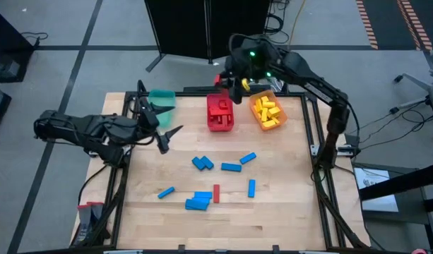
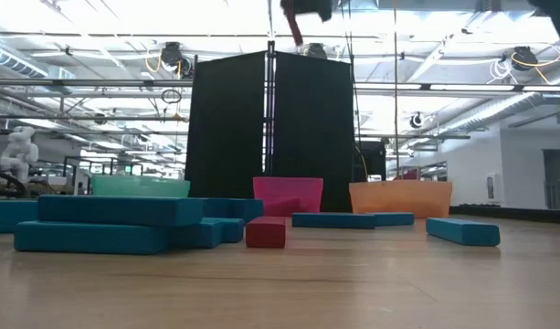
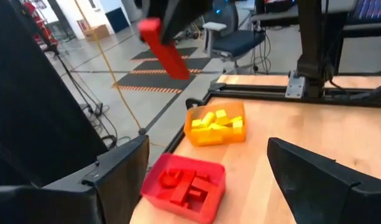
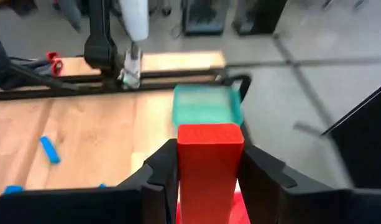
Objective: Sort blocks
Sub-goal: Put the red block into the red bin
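As we read the table from its near edge toward the bins, we wrote down these points.

Near blocks: the loose blocks (image 1: 199, 203) lay on the near half of the table (image 1: 287, 212), almost all blue, with one red block (image 1: 217, 193) lying among them; in the low view a blue bar (image 2: 120, 210) lay on another bar, with the small red one (image 2: 266, 232) just beside them.

Left gripper: the left gripper (image 1: 167, 135) waited above the left side of the table, near the teal bin, and its fingers stood wide apart with nothing between them.

Bins: at the far edge stood the teal bin (image 1: 162, 99), the red bin (image 1: 220, 113) with red blocks inside, and the orange bin (image 1: 267, 111) with yellow blocks inside; we could not see any block in the teal bin.

Right gripper: the right gripper (image 1: 229, 83) hung high above the far end of the red bin, closed on a red bar (image 4: 210, 167), which shows also in the left wrist view (image 3: 164, 48).

Step, as we judged: carrying the red bar to drop it into the red bin.

Risk: the bar was held high and tilted, so we thought that it could bounce off the rim or the blocks already inside and land on the table or in a neighbouring bin, if it was released from there.
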`<state>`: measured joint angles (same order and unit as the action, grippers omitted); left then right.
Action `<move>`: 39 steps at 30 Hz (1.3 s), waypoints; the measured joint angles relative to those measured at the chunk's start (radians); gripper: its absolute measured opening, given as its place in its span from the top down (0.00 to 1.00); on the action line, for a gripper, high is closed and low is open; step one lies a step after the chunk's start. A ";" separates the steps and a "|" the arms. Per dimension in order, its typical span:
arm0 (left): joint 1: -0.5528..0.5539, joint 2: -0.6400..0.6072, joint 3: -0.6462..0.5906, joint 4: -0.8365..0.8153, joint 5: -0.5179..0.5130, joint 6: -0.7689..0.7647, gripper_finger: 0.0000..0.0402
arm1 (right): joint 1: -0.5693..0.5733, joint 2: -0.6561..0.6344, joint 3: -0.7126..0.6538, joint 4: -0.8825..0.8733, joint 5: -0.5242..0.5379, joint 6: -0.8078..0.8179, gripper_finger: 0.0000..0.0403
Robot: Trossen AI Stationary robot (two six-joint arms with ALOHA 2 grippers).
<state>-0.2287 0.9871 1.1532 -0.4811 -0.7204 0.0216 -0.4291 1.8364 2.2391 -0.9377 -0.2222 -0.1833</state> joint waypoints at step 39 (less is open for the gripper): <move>0.000 -0.271 -0.376 0.000 -0.021 -0.278 0.18 | -0.102 0.530 -0.001 -0.191 -0.221 0.039 0.44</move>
<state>-0.2287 0.7160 0.7776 -0.4808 -0.7414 -0.2562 -0.5315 2.3669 2.2379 -1.1282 -0.4431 -0.1443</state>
